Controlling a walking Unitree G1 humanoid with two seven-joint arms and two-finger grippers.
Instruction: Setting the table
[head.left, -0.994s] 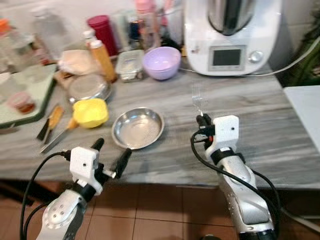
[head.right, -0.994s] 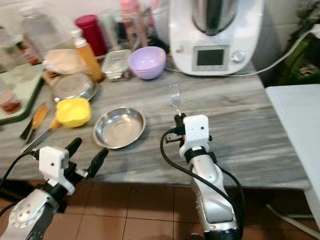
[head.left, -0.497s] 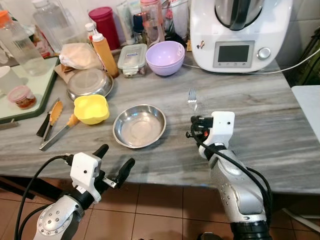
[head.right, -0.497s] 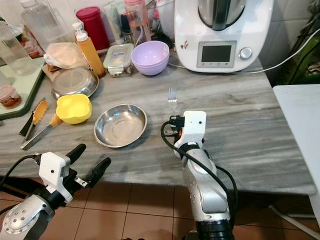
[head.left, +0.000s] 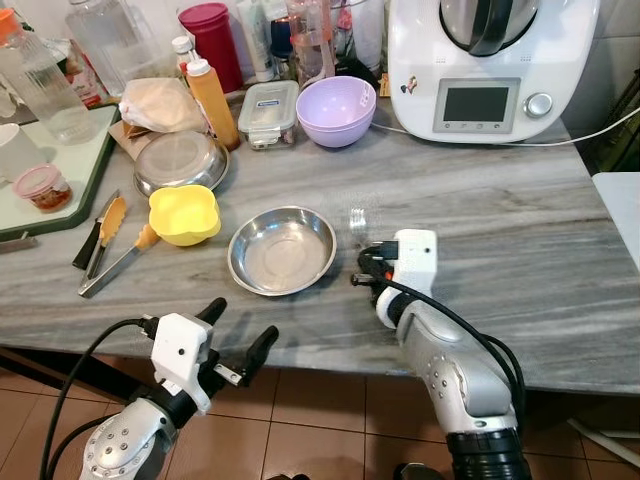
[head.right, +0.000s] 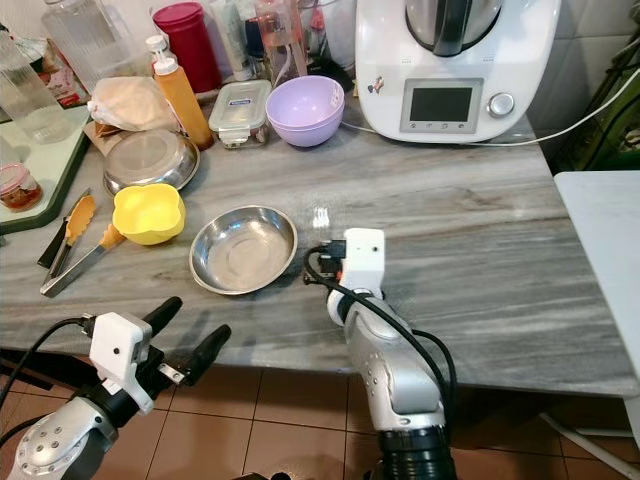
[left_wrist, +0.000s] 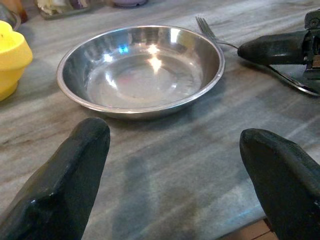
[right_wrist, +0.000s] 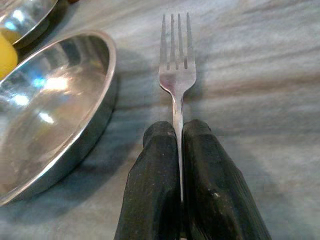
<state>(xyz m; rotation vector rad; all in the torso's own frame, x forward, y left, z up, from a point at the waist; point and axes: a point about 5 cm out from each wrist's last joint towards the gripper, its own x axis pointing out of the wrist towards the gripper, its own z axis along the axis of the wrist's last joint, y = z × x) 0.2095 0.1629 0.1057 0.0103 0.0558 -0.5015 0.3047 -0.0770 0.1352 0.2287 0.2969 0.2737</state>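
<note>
My right gripper (right_wrist: 178, 131) is clamped on the fork (right_wrist: 176, 60), low over the counter, bowl (head.left: 281, 250) just beside. Release remains. Left gripper (left_wrist: 175, 175) open, empty.

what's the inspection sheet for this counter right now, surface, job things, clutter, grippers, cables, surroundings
surface: grey marble counter, dry.
job's things: steel plate; fork low beside it on the robot's right, tines forward.
clutter: yellow cup, tongs, purple bowl, orange bottle, lidded container.
grippers: right gripper shut on fork; left gripper open, short of the plate.
cables: white cord from the kitchen machine.
surroundings: tiled floor.
</note>
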